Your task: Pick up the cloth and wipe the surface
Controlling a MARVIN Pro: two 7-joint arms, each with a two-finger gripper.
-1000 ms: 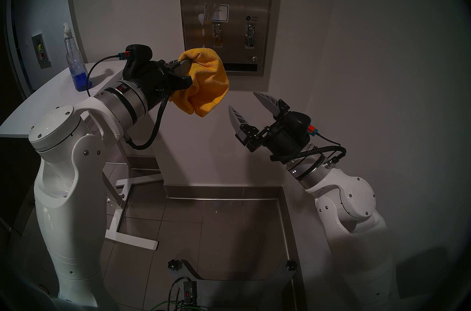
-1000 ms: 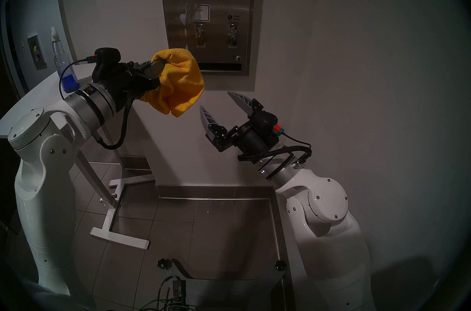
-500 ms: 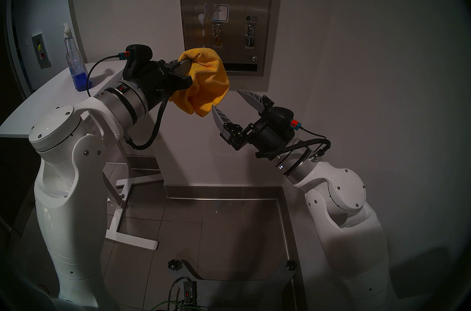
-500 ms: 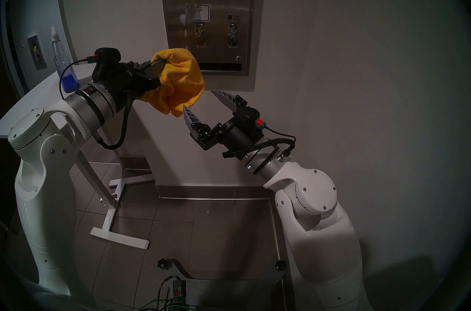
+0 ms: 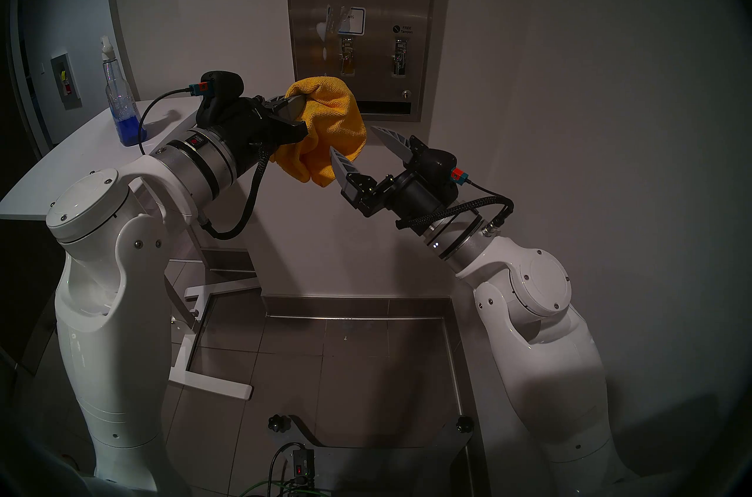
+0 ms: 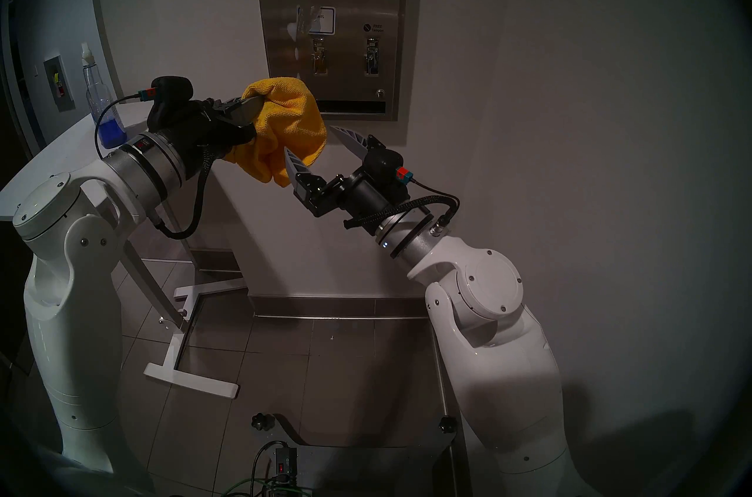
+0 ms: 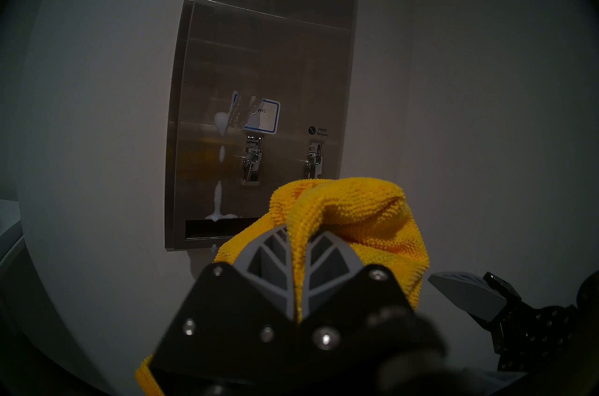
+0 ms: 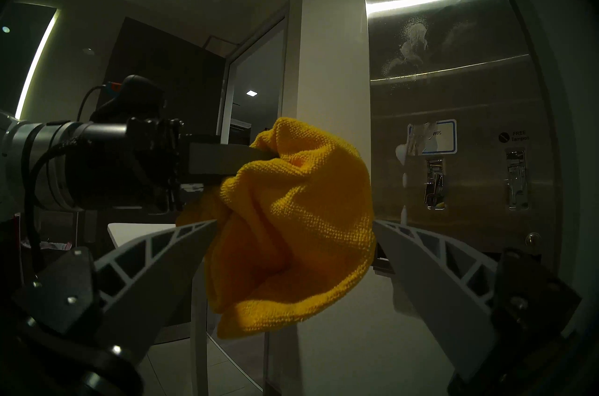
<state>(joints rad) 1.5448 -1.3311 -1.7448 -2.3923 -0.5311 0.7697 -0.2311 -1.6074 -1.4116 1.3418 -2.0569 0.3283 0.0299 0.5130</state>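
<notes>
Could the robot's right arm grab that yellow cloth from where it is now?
Probably yes. The right pincer is open, its fingers either side of the cloth hanging from the shut left pincer, nothing between.

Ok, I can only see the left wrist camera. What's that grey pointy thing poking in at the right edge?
Observer: That's one finger of the right gripper. Its jaws are open, one on each side of the cloth's hanging end, not squeezing it.
Operator: Where's the spray stuff?
Observer: A spray bottle with blue liquid at the bottom stands on the white table, beyond the left arm.
Operator: Is there foam only by the label?
Observer: No. The right wrist camera shows a white speckled splash high on the steel panel, well above the label.
</notes>
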